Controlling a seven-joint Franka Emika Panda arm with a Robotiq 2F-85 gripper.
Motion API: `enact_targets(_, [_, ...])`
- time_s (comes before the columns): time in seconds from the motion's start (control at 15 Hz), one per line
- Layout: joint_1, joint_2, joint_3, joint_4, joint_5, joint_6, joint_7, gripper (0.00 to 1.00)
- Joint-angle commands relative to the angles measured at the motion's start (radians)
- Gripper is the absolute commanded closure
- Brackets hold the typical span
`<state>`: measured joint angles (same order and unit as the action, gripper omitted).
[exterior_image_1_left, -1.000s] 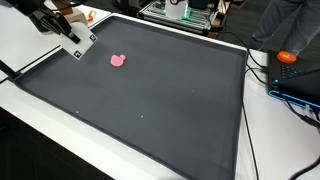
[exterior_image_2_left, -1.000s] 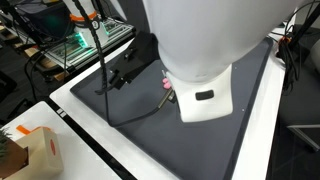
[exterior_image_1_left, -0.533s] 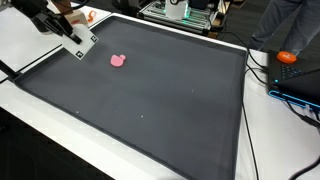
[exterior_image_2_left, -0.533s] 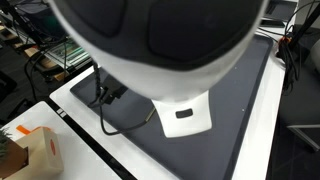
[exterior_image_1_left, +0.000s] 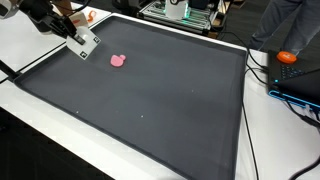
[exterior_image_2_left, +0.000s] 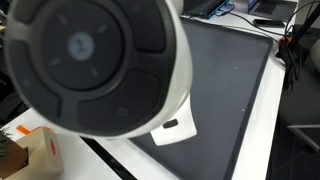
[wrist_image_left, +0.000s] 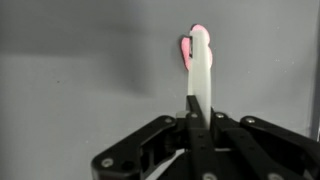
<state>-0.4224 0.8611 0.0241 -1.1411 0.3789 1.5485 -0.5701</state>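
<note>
While the pink blob (exterior_image_1_left: 118, 61) hasn't budged since a second ago, the hand (exterior_image_1_left: 84, 42) has drifted a bit. In an exterior view it now sits slightly lower and closer to the mat's (exterior_image_1_left: 180, 100) far corner than before, and it's more tilted. It hangs over the mat edge next to the white counter (exterior_image_1_left: 30, 50). The blob lies flat on the mat, near the hand but clearly apart from it, nothing touching.

The wrist view looks along the hand (wrist_image_left: 201, 40). The fingers (wrist_image_left: 203, 75) are pressed onto one narrow strip, a white plate held between them. So it's closed on the plate. The blob (wrist_image_left: 186, 50) peeks out just behind the white plate, on the grey mat surface, partly hidden by the plate.

The biggest change is in the other exterior shot. A second ago a white part of the arm blocked the top and you could still catch the blob under it. Half a second ago the dark round end of the arm had swung in. Now that round end (exterior_image_2_left: 90, 70) fills most of the picture, blurry and very close to the camera, and the blob and hand are fully hidden. Only a slice of mat (exterior_image_2_left: 235, 70) shows on the right. The cardboard box (exterior_image_2_left: 42, 152) in the bottom corner is right where it was.
</note>
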Motion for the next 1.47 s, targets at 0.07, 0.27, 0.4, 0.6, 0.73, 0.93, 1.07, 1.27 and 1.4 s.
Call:
enact_targets(0.07, [-0.03,-0.047,0.012,-0.1,0.039,0.053,-0.082,0.99])
enact_targets(0.27, [-0.031,-0.064,0.011,-0.139,0.045,0.092,-0.123,0.99])
enact_targets(0.4, [-0.029,-0.078,0.011,-0.168,0.05,0.118,-0.146,0.99])
enact_targets(0.6, [-0.027,-0.105,0.011,-0.222,0.058,0.168,-0.174,0.99])
enact_targets(0.73, [-0.025,-0.124,0.01,-0.256,0.06,0.196,-0.196,0.99])
enact_targets(0.93, [-0.021,-0.154,0.009,-0.311,0.064,0.241,-0.223,0.99])
enact_targets(1.07, [-0.015,-0.177,0.007,-0.349,0.065,0.273,-0.237,0.99])
enact_targets(1.27, [-0.004,-0.213,0.006,-0.405,0.065,0.325,-0.253,0.99])
enact_targets(1.4, [0.008,-0.241,0.006,-0.447,0.062,0.37,-0.259,0.99])
